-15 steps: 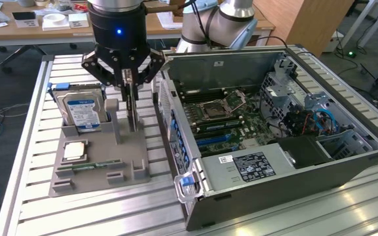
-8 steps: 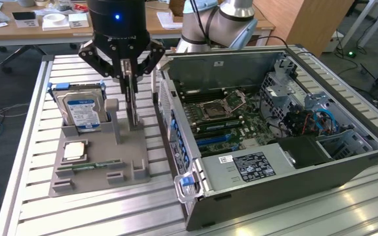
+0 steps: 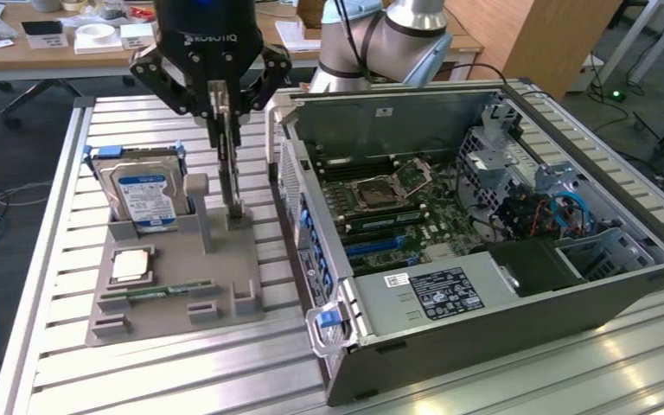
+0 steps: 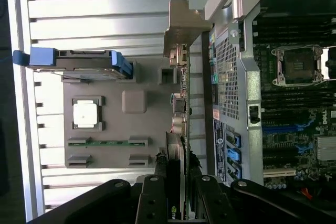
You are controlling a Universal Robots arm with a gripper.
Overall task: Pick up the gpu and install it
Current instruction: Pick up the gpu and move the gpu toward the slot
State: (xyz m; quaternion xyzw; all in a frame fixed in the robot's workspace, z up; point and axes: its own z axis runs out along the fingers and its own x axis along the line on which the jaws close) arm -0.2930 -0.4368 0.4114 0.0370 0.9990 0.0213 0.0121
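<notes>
The gpu [image 3: 232,169] stands on edge, seen edge-on as a thin card, with its lower end at the slotted posts of the grey holder tray [image 3: 170,322]. My gripper [image 3: 224,108] comes down from above and is shut on the card's upper edge, one finger on each face. In the wrist view the gpu [image 4: 181,129] runs away from my gripper [image 4: 179,184], its silver bracket [image 4: 181,24] at the far end. The black fingers [image 4: 155,187] press on both sides of it. Whether the card has lifted clear of the holder I cannot tell.
The holder tray [image 4: 113,85] also carries a hard drive with blue label [image 3: 148,194], a CPU [image 3: 131,264] and a RAM stick [image 3: 153,294]. The open computer case [image 3: 482,298] lies at the exterior view's right, with its motherboard [image 3: 390,207] and blue slots [image 4: 281,128] exposed.
</notes>
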